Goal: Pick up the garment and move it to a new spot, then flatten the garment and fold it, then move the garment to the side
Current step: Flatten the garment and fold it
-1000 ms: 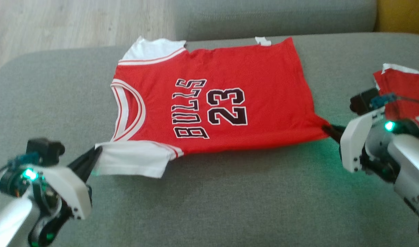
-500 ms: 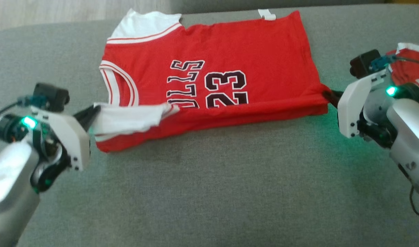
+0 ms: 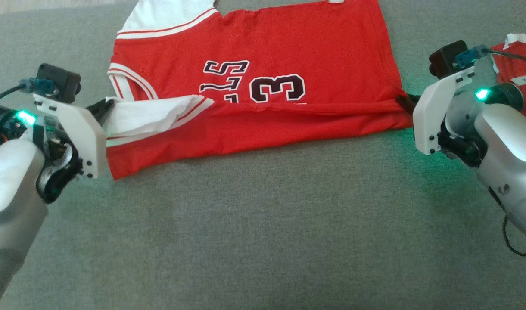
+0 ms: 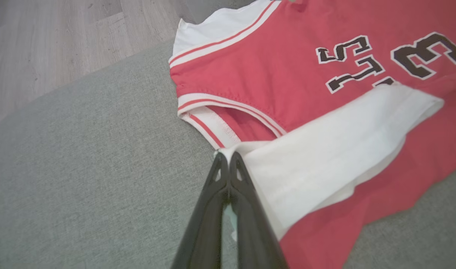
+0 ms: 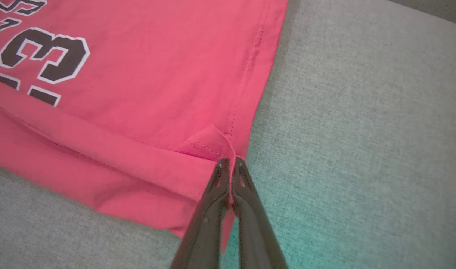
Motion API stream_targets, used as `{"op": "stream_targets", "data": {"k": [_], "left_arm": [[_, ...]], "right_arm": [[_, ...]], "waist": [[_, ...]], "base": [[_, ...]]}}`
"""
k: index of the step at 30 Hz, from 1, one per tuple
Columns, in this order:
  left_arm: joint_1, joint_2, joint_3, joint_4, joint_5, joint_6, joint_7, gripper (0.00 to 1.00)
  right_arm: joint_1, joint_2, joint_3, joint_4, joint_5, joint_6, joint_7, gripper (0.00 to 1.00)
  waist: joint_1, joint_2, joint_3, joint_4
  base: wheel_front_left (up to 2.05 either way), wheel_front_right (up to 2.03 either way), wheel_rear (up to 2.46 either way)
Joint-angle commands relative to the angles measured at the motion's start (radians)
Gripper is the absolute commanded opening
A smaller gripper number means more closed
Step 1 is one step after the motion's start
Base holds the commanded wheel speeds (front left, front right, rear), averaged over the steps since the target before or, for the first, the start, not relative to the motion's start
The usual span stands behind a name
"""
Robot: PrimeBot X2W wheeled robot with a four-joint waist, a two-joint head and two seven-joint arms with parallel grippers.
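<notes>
you're mid-fold: left end effector pinches the white sleeve, right end effector pinches the hem corner of the jersey on the grey cushion. next, open both and let go of the folded edge.

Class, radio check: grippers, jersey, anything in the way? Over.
Left gripper shut on sleeve of jersey. Right gripper shut on hem corner. Near edge folded over the lettering. Second red garment beside right arm.

Head view looking down, wrist views close along jaws — all share garment
</notes>
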Motion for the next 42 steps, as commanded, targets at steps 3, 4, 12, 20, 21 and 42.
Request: {"op": "stream_targets", "data": {"k": [3,4,12,20,21,42], "left_arm": [[-0.09,0.024,0.014,0.031,0.01,0.002,-0.02,0.0],[-0.097,0.019,0.007,0.042,0.008,0.002,-0.022,0.0],[-0.148,-0.037,0.011,0.156,0.016,0.025,-0.12,1.0],[-0.154,-0.113,0.106,0.191,0.019,0.094,-0.503,1.0],[-0.144,-0.122,0.119,0.187,0.015,0.1,-0.554,1.0],[0.403,-0.316,0.463,-0.272,0.205,0.222,-0.694,1.0]], "right_arm": [[-0.032,0.01,0.008,0.003,0.007,-0.001,-0.027,0.0],[-0.039,0.012,0.009,0.01,0.003,-0.001,-0.043,0.16],[-0.06,0.051,0.002,0.078,-0.013,-0.001,-0.201,1.0],[-0.052,0.091,-0.063,0.16,-0.042,-0.001,-0.495,1.0],[-0.047,0.1,-0.078,0.168,-0.045,-0.001,-0.544,1.0],[0.538,0.374,-0.888,-0.389,-0.594,-0.001,-0.648,1.0]], "waist": [[-0.0001,0.0,0.009,-0.002],[-0.0001,0.0,0.012,-0.003],[-0.0001,0.0,0.006,0.002],[-0.0001,0.0,-0.05,0.004],[-0.0001,0.0,-0.061,0.003],[-0.0001,0.0,-0.207,0.026]], "base": [[0.0,0.0,0.0],[0.0,0.0,0.0],[0.0,0.0,0.0],[0.0,0.0,0.0],[0.0,0.0,0.0],[0.0,0.0,0.0]]}}
